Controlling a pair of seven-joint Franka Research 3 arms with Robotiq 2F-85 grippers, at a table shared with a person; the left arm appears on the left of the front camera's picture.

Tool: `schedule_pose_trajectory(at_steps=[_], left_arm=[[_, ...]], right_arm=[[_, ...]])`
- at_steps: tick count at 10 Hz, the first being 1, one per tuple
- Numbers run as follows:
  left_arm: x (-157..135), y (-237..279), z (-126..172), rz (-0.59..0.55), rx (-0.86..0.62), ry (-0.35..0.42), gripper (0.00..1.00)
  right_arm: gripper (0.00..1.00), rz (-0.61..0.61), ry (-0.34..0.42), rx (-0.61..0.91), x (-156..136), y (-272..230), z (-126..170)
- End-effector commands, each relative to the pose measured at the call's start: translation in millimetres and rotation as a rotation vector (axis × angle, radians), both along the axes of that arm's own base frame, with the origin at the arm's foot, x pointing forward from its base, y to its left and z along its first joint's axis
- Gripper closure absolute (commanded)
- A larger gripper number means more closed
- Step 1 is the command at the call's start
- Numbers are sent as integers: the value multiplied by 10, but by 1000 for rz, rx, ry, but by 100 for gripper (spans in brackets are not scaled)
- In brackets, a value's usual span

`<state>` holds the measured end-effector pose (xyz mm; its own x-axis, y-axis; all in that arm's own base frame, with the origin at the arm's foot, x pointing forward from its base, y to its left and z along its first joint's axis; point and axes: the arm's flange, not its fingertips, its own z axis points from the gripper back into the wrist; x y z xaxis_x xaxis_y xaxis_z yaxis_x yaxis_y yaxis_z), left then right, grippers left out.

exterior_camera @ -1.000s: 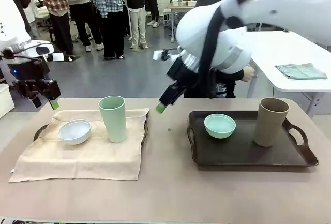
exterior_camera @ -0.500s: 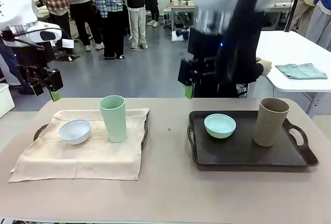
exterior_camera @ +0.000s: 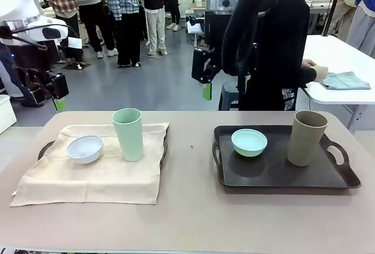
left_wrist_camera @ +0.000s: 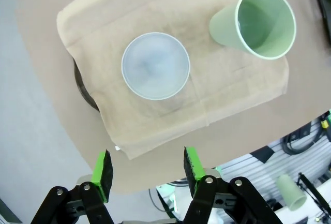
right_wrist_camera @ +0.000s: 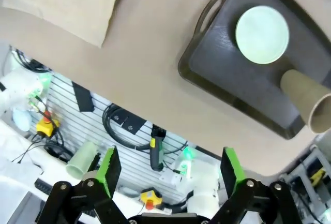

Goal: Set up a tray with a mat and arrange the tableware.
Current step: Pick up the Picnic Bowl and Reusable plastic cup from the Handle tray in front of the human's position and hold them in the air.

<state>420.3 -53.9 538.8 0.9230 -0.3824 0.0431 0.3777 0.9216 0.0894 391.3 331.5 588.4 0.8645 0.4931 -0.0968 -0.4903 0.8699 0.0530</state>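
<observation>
Both grippers hang raised, clear of the tableware: the left gripper has its jaws partly apart and empty, the right gripper is spread wide and empty. The table's near strip lies bare. One beige mat hides all but the rim of the left tray. One white bowl and one pale green cup stand on the mat, near each other but apart. The uncovered dark tray holds one mint green bowl and one tan-brown cup, apart.
</observation>
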Motion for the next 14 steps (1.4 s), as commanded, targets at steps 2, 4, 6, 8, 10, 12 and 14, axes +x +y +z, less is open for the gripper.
schedule_pose_trajectory(at_steps=[2,4,6,8,10,12,14], left_arm=[[11,-7,2,-8,-11,-11,28],[11,-7,2,-8,-11,-11,28],[11,-7,2,-8,-11,-11,28],[12,-5,-18,-1,0,4,28],[100,185,164,58,-222,61,28],[89,508,272,91,-451,112,28],[46,381,197,80,-318,69,28]], right_arm=[[0,16,-23,6,-44,-66,-65],[0,16,-23,6,-44,-66,-65],[0,16,-23,6,-44,-66,-65],[0,7,-9,4,-6,-21,-17],[0,-176,-28,165,-63,-951,152],[0,-353,-40,285,-254,-1826,193],[0,-277,-8,210,-33,-1448,369]])
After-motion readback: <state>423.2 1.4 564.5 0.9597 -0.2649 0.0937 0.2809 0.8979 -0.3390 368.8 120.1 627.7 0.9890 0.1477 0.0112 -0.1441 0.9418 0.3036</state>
